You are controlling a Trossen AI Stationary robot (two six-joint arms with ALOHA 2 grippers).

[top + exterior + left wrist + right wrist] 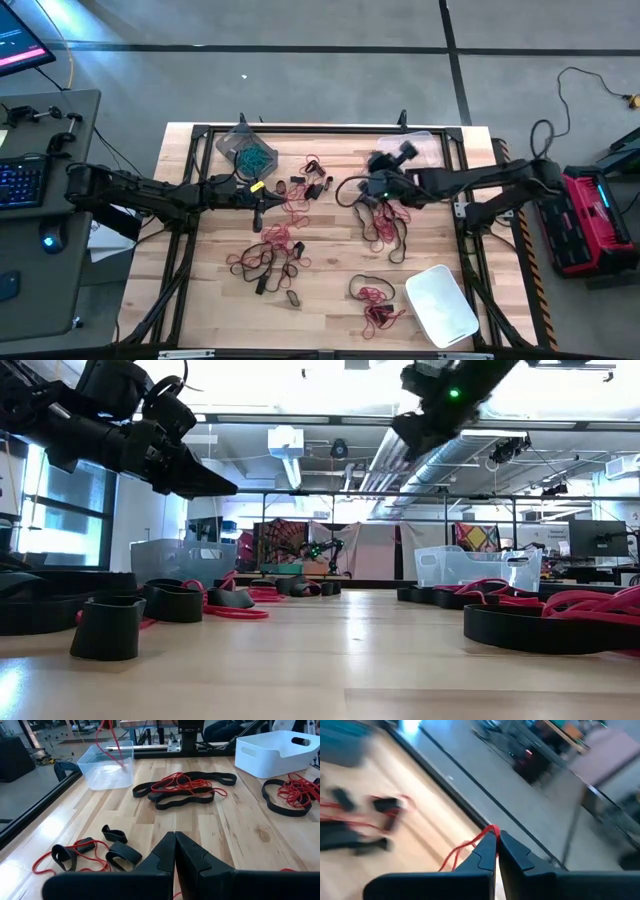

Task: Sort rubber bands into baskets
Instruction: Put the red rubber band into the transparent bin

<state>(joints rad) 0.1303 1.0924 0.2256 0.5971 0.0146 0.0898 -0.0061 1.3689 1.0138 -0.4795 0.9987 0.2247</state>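
Right gripper (496, 839): pinching a thin red rubber band (465, 847); lift clear before swinging to a tub.
Left gripper (175, 842): closed, empty, mid-table.

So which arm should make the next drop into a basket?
Right, probably. The right gripper is shut on a red rubber band, close to the clear basket. The left gripper is shut, apparently holding nothing.
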